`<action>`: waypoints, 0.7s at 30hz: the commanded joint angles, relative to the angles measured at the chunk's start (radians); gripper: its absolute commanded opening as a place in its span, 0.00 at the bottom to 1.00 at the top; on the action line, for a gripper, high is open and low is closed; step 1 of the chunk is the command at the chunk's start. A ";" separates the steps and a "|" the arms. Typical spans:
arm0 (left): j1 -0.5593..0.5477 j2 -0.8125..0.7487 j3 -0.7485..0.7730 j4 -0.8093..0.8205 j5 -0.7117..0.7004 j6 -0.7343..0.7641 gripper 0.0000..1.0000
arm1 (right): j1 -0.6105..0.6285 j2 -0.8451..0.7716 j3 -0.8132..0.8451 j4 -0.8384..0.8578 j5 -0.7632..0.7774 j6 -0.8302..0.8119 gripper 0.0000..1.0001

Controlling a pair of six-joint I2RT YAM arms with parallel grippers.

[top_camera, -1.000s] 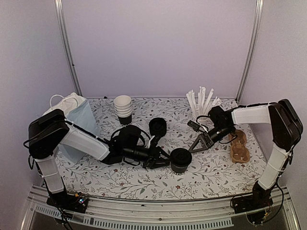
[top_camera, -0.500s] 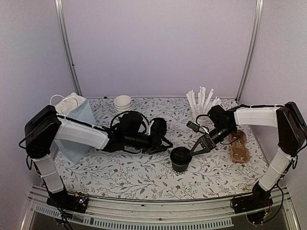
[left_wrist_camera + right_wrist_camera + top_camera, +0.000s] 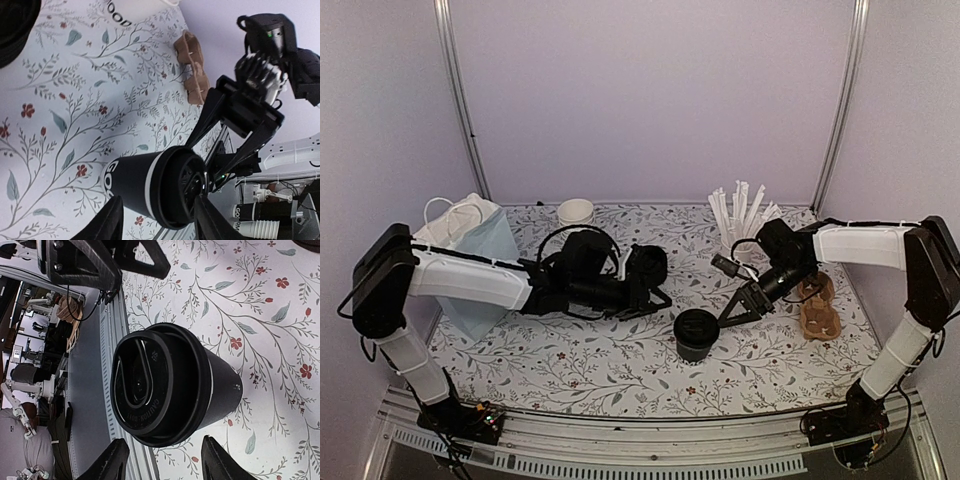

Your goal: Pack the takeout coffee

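- Left gripper (image 3: 655, 300) has backed off toward ten o'clock, jaws wide and empty.
- Lidded takeout coffee (image 3: 697, 333) stands upright mid-table.
- Right gripper (image 3: 732, 312), wide and empty, sits at its two o'clock.
- Cup of wrapped straws (image 3: 740, 212) stands behind.

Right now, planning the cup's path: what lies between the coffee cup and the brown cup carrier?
The open right gripper hangs between the coffee cup and the carrier; the top view shows it.

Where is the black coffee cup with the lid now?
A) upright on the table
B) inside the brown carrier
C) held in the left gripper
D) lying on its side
A: the coffee cup stands upright on the table, lid on, with left gripper and right gripper open.
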 commanded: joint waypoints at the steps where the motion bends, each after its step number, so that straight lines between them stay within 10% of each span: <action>1: -0.028 -0.020 -0.078 0.054 0.050 -0.133 0.50 | -0.017 -0.015 0.012 0.022 0.037 0.021 0.51; 21: -0.072 0.105 -0.134 0.329 0.175 -0.307 0.41 | -0.021 0.084 0.036 0.071 0.017 0.053 0.46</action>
